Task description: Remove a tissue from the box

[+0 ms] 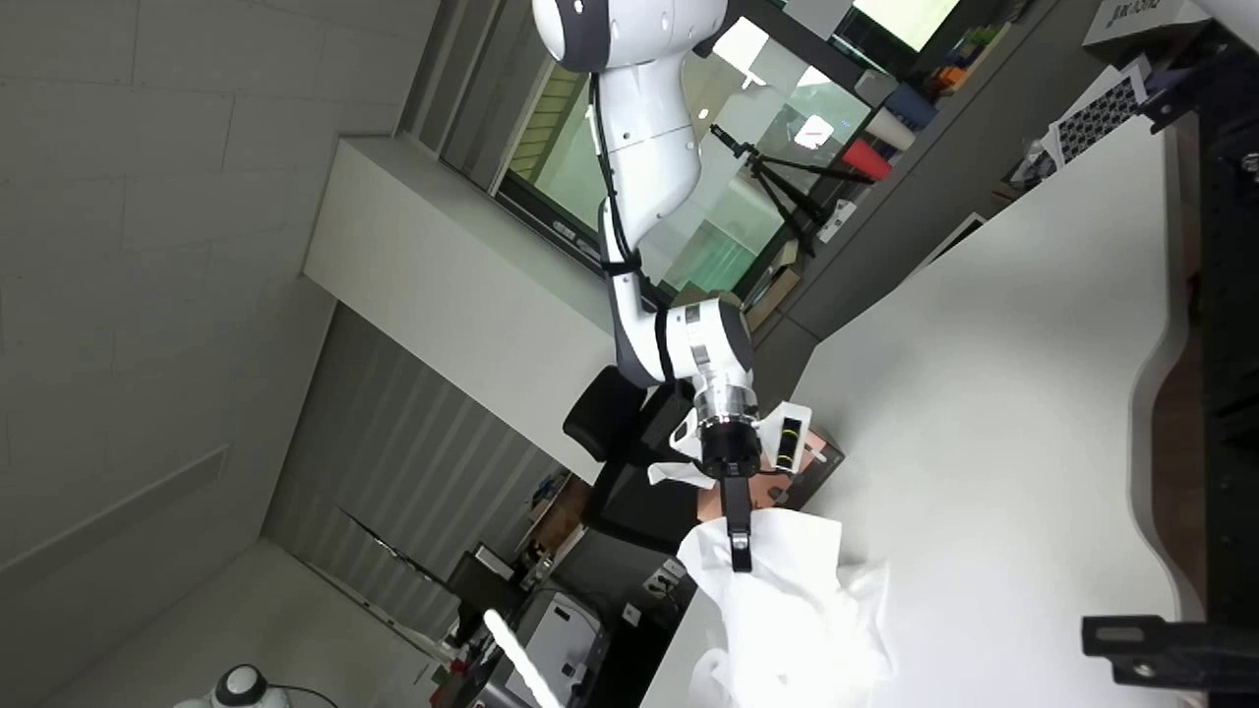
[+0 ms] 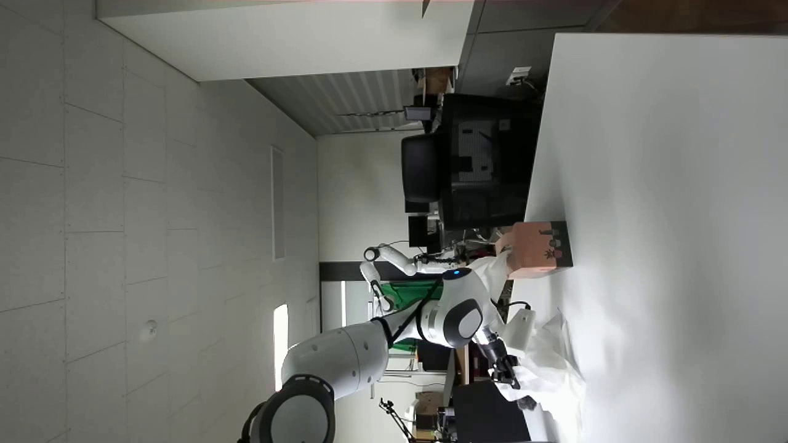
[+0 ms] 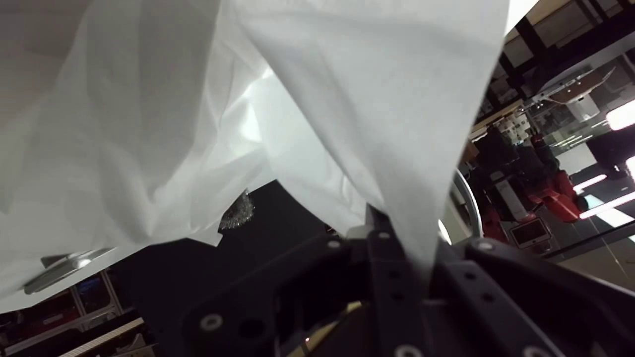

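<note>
The tissue box [image 2: 534, 249], pinkish-orange with a black base, stands near an edge of the white table in both exterior views, partly behind my wrist in an exterior view [image 1: 757, 495]. White tissue [image 2: 492, 271] sticks out of its opening. My gripper [image 1: 741, 565] is away from the box, above the table, and also shows in an exterior view [image 2: 512, 376]. A large crumpled white tissue [image 1: 797, 629] hangs from it and spreads down to the table. In the wrist view the tissue [image 3: 387, 99] tapers in between the close-set fingers [image 3: 409, 238], which pinch it. The tissue partly covers the fingers.
The white table [image 2: 665, 184] extends well beyond the box. A black chair [image 2: 422, 167] stands behind the box's table edge. A black metal bracket [image 1: 1170, 649] sits at the table's edge. A small grey fuzzy thing [image 2: 527, 403] shows beside the tissue.
</note>
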Available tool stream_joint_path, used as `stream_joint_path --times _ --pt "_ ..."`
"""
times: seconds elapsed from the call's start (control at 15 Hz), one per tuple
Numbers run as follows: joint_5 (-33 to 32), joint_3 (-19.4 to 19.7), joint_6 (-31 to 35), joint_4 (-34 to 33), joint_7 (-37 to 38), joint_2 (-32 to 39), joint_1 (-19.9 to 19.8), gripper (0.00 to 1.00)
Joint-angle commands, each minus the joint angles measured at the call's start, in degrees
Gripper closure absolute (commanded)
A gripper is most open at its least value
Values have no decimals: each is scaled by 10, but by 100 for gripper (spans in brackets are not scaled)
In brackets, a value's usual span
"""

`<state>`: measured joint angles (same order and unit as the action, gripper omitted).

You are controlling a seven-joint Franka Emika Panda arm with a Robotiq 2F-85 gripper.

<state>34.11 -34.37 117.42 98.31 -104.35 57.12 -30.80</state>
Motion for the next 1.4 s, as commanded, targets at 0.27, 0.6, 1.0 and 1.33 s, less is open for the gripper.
stream_joint_path --times 0.27,0.6,1.0,1.33 --pt "104 107 26 -7 -136 -10 100 73" --pt "154 150 38 2 -170 -28 146 40" --pt "172 194 105 21 -167 -76 202 2" --pt "165 209 165 31 -168 -98 232 0"
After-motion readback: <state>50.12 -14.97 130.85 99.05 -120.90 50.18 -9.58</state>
